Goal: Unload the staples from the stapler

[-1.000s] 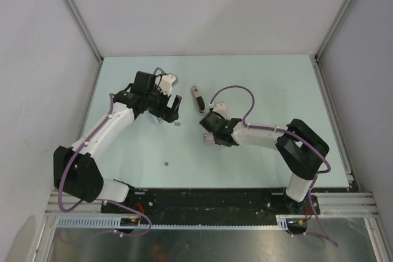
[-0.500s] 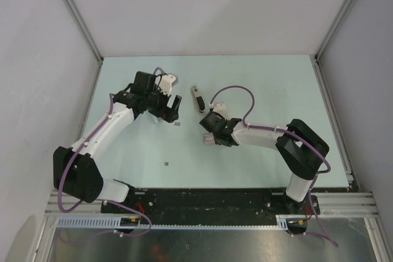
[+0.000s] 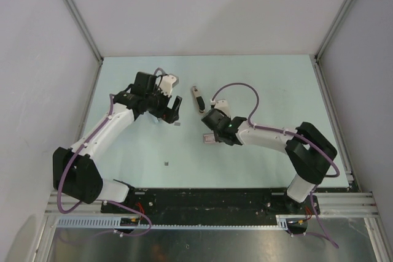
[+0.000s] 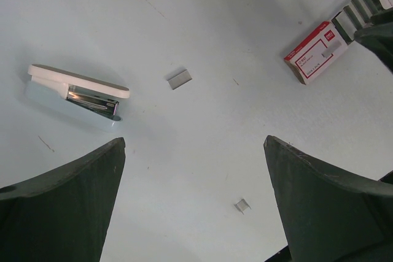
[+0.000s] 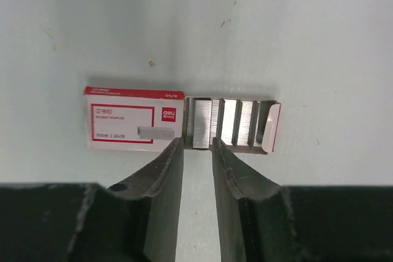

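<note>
The stapler, a slim beige body with dark parts, is pictured lying untouched near the middle of the worktop, somewhat toward the far edge. It is gripped by neither arm.

The left end effector is held wide open above the worktop, on the side of the stapler toward the left edge, with nothing between its fingers. Below it a strip of staples and a smaller loose bit are scattered. A cream-and-pale-blue stapler is also shown there, its metal magazine exposed.

The right end effector is narrowed to a slim gap and set against the side of an opened red-and-white staple box. Its tips are at the edge of the tray of fresh strips. Whether they touch it cannot be told, and nothing is seen clasped.

Trouble is judged most likely at the box. If the tips are driven forward or closed there, the light carton could be shoved or its strips spilled, and refill stock would be mixed with what has been unloaded. The loose pieces are thin and flat, so they could be flicked aside by a descending finger. The stapler, unrestrained, could be slid across the worktop if it is pulled by one arm alone.
</note>
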### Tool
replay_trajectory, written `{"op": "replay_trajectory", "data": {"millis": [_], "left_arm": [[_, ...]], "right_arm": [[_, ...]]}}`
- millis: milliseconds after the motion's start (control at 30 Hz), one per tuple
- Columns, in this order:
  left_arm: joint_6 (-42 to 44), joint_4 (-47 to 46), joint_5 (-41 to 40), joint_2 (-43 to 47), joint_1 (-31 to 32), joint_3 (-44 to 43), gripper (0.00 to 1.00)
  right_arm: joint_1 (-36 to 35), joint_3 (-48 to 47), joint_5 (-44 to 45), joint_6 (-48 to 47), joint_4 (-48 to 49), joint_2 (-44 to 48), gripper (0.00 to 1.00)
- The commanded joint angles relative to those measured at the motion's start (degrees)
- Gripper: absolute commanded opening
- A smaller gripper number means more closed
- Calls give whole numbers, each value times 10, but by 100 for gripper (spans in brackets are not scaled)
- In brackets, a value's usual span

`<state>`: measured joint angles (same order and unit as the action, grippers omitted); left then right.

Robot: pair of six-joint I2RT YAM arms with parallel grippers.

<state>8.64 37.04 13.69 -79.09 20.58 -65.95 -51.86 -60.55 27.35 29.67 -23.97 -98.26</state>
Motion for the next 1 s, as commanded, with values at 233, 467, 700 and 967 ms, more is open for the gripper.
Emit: {"op": "replay_trajectory", "data": {"millis": [233,467,700,967], "left_arm": [[39,-8,-7,15,9,-3,100],[43,-8,-14,16,10,-3,99],[55,-14,-49,28,19,4,99],[63,-24,-66,38,20,11,99]], "right_arm": [[34,-20,-35,-4,15,40,14],[31,-19,-39,3,15,12,0],[28,-17,-42,9,14,-2,0],[26,-14,-47,14,17,-20,0]]}}
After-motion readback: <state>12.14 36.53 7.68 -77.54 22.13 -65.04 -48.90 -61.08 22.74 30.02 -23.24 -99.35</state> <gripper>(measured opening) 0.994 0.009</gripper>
